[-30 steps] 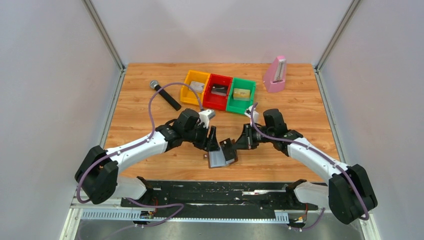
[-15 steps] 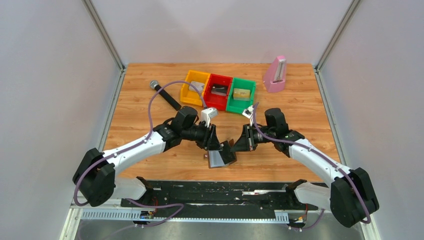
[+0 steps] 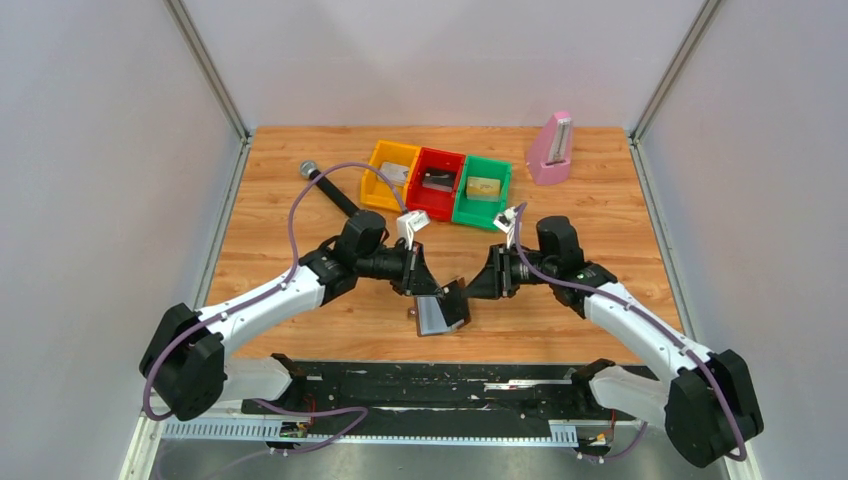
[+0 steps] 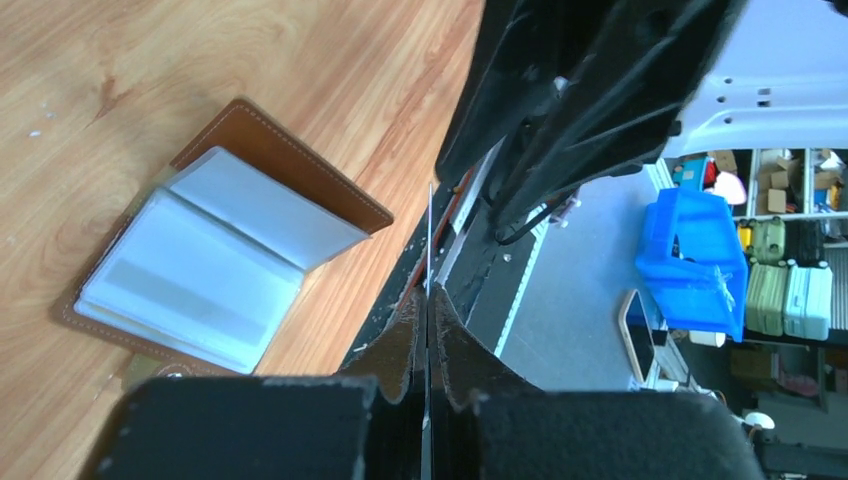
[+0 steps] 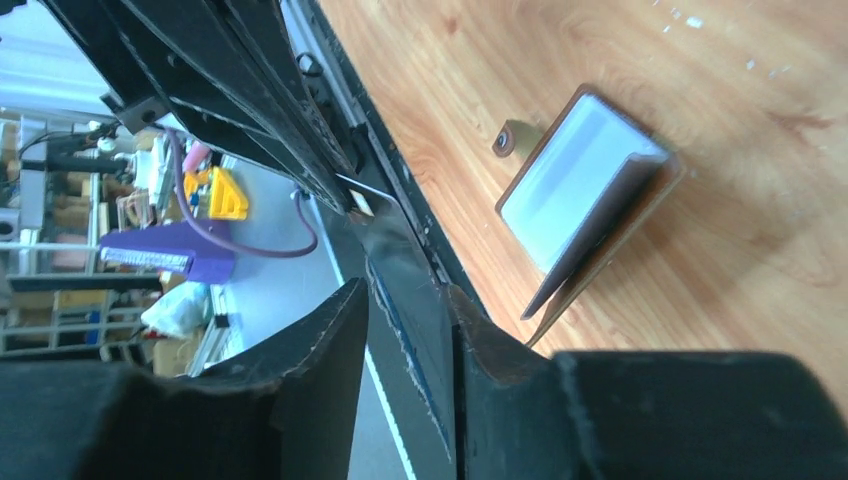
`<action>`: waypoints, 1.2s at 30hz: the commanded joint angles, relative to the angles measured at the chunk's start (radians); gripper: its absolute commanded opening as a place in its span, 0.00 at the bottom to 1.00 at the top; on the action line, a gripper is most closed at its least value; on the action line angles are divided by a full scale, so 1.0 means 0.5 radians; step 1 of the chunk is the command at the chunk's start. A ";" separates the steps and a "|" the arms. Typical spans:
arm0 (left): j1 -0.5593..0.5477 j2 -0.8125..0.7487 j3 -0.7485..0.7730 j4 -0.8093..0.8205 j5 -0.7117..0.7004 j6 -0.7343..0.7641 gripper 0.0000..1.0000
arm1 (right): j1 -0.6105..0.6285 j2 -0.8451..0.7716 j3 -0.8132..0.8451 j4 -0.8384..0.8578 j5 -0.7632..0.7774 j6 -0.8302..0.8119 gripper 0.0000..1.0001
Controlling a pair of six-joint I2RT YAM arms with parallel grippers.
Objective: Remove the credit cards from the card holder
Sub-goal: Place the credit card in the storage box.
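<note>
On the table (image 3: 600, 200), open card holder (image 4: 190, 260); left pincer (image 4: 428, 310) pinching card (image 4: 430, 245)

The table (image 3: 300, 200) has a top of light brown wood with a clear grain. Plain white panels close it in on three sides: the back wall (image 3: 440, 60), the left wall (image 3: 100, 200) and the right wall (image 3: 760, 200). Thin metal posts (image 3: 207, 68) stand at the two back corners. A black rail (image 3: 440, 375) runs along the near edge. The light is soft and even. In the left wrist view, a grey floor (image 4: 570, 330) lies beyond the table, with a blue bin (image 4: 690, 250) and shelves (image 4: 790, 290) holding boxes.
</note>
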 commanded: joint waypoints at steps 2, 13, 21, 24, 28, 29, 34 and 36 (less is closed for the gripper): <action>0.031 0.002 0.165 -0.150 -0.226 0.012 0.00 | -0.002 -0.208 0.089 0.010 0.357 0.220 0.41; 0.403 0.202 0.522 -0.028 -0.710 -0.190 0.00 | 0.109 -0.288 0.098 -0.212 0.978 0.427 0.72; 0.480 0.633 0.974 0.010 -1.034 -0.203 0.00 | 0.280 -0.252 0.083 -0.129 0.985 0.539 0.37; 0.484 0.766 1.071 0.175 -1.160 -0.256 0.00 | 0.324 -0.279 0.064 -0.145 1.038 0.569 0.37; 0.487 0.937 1.124 0.407 -1.349 -0.392 0.00 | 0.326 -0.390 0.050 -0.194 1.113 0.583 0.38; 0.487 0.993 1.138 0.439 -1.366 -0.408 0.00 | 0.324 -0.414 0.058 -0.215 1.131 0.577 0.38; 0.488 1.235 1.286 0.607 -1.494 -0.471 0.00 | 0.326 -0.490 0.121 -0.307 1.185 0.559 0.41; 0.495 1.347 1.342 0.678 -1.489 -0.484 0.00 | 0.326 -0.512 0.131 -0.311 1.193 0.560 0.42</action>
